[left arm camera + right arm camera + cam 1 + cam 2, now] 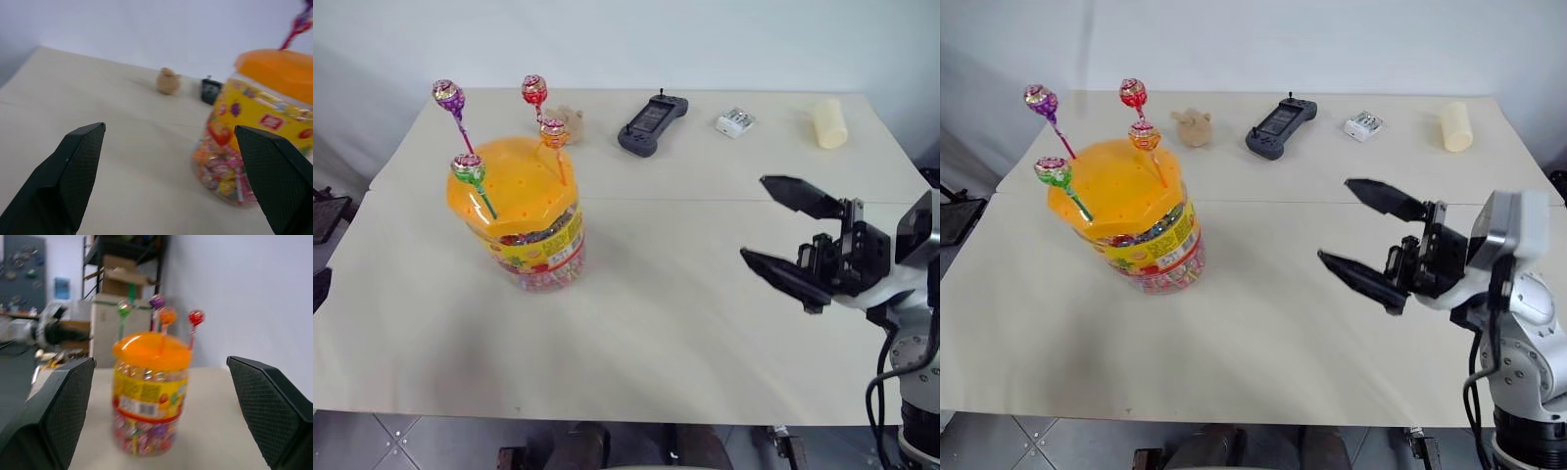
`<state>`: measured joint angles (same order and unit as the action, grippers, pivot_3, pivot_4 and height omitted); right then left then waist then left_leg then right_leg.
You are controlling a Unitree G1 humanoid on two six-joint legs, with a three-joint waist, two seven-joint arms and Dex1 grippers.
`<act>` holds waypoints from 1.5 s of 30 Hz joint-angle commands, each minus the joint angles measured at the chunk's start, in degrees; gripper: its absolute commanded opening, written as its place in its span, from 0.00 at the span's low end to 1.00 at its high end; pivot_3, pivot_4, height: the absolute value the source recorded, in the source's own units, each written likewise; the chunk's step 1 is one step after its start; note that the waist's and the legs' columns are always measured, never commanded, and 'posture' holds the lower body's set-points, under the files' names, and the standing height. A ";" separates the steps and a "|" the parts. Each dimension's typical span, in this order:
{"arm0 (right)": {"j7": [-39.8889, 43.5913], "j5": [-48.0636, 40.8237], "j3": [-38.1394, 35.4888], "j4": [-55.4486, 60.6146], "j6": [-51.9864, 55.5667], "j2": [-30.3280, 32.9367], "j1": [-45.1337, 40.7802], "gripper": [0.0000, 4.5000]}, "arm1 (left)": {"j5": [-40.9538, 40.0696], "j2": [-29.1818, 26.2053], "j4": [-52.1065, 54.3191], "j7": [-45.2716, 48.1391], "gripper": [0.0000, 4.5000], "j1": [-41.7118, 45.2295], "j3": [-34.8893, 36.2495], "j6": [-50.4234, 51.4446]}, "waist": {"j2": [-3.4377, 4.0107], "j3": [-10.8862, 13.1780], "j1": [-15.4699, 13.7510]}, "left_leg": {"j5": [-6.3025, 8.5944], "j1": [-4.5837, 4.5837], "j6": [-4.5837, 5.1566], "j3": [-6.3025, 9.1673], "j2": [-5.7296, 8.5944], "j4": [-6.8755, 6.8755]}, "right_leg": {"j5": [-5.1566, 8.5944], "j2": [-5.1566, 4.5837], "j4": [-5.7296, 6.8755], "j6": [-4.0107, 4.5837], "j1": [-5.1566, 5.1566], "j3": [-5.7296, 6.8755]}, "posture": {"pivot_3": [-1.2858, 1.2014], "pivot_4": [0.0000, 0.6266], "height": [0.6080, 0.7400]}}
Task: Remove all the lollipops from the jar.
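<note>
Our right end effector [771,222] hovers at the right of the head frames, above the pale surface [705,313], its two black fingers [798,195] spread wide with nothing between them and pointing toward frame left. Our left end effector [171,142] appears in its own wrist view, also spread wide and holding nothing.

The jar [524,220] stands upright at the left of the head frames, well apart from the right end effector, with bare surface between them. Its domed orange lid [514,181] carries all four lollipops, each stick planted in the lid and rising at a slant: the purple lollipop [448,95] highest at upper left, the red lollipop [534,89] behind it, the orange lollipop [554,132] toward the right side of the lid, and the green lollipop [468,168] at the near left edge.

Along the far edge of the surface lie a small tan toy [1194,127], a dark game controller [652,122], a small white packet [735,121] and a pale yellow cylinder [829,123].

The right wrist view frames the jar upright between its two fingers with the four lollipops standing above the lid, and adds a background of shelving with boxes [122,269]. The left wrist view sees the jar from low and close, beside its right finger, with the yellow label [254,122] and the sweets [222,171] inside showing through, and the tan toy and the controller beyond it.
</note>
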<state>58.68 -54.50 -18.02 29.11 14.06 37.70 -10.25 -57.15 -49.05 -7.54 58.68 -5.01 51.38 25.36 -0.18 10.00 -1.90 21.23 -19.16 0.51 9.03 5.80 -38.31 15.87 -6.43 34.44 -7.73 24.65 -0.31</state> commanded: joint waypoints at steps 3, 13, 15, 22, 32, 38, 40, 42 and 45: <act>3.61 1.86 -2.96 -1.35 -2.87 1.41 0.09 1.00 | 2.29 -3.51 6.68 1.30 1.00 12.21 -11.00 0.07 | 0.03 0.01 0.50 | -0.03 0.04 -0.02 -0.05 0.02 -0.01 | -0.08 -0.02 0.03 -0.02 0.00 -0.07 | 0.52 0.24 1.00; 0.59 -3.28 -4.63 1.14 0.11 0.45 2.01 1.00 | 7.22 -0.43 -3.80 -0.28 0.96 40.10 -25.09 1.60 | 0.05 0.03 1.84 | -0.05 -0.22 -0.17 -0.35 -0.20 0.06 | -0.05 0.18 0.54 0.06 0.63 -0.15 | 0.52 0.24 1.00; -1.03 -4.79 -5.20 2.69 0.40 0.07 2.58 1.00 | 7.70 -0.57 -5.76 0.93 0.86 42.16 -25.84 1.88 | 0.05 0.03 2.07 | -0.05 -0.23 -0.17 -0.38 -0.19 0.04 | -0.06 0.17 0.59 0.06 0.67 -0.18 | 0.52 0.24 1.00; -5.48 -8.60 -5.95 6.72 0.89 -0.91 3.15 1.00 | 7.37 -1.35 -8.77 3.67 0.39 44.44 -25.88 5.54 | 0.05 0.03 1.90 | -0.07 -0.25 -0.20 -0.40 -0.18 -0.06 | -0.05 0.18 0.67 0.06 0.71 -0.19 | 0.52 0.24 1.00; -6.53 -9.17 -2.01 7.25 1.31 -1.16 -0.93 1.00 | 5.15 -1.05 -12.41 3.78 0.01 49.41 -23.37 9.15 | 0.01 0.06 1.81 | -0.04 -0.35 -0.24 -0.38 -0.15 -0.68 | -0.06 0.18 0.95 0.06 0.72 -0.22 | 0.52 0.24 1.00; -4.33 -9.10 0.41 3.91 2.08 -1.34 -4.80 1.00 | -1.39 -2.81 -15.17 -4.42 0.01 54.11 -14.00 15.12 | -0.07 0.10 2.04 | -0.04 -0.40 -0.24 -0.36 -0.13 -0.75 | -0.06 0.17 1.10 0.06 0.78 -0.23 | 0.52 0.24 1.00; -2.70 -8.15 1.68 2.27 2.21 -1.49 -6.53 1.00 | 0.17 -5.91 -15.64 -5.35 0.01 51.63 -12.32 16.25 | -0.06 0.10 2.36 | -0.04 -0.39 -0.25 -0.40 -0.13 -0.72 | -0.06 0.18 1.14 0.06 0.82 -0.27 | 0.52 0.24 1.00; -0.69 -6.67 3.78 0.19 2.32 -1.52 -9.33 1.00 | 4.65 -11.57 -16.30 -5.07 0.01 42.39 -10.01 18.41 | -0.05 0.10 3.01 | -0.03 -0.37 -0.27 -0.40 -0.17 -0.68 | -0.06 0.20 1.19 0.07 0.83 -0.29 | 0.52 0.24 1.00; 2.79 -3.60 7.22 -2.95 2.23 -1.68 -13.20 1.00 | 9.99 -17.37 -16.80 -4.31 0.01 25.61 -4.51 21.06 | 0.07 0.14 3.87 | -0.02 -0.14 -0.25 -0.61 -0.15 -0.37 | -0.04 0.29 1.20 0.10 0.86 -0.57 | 0.52 0.24 1.00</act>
<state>59.35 -59.41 -12.11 26.51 16.61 35.83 -21.91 -49.74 -64.42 -24.26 53.91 24.75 42.31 44.96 -0.11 10.14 1.97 21.20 -19.28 0.26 8.40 5.63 -38.61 15.84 -5.97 35.64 -7.61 25.52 -0.92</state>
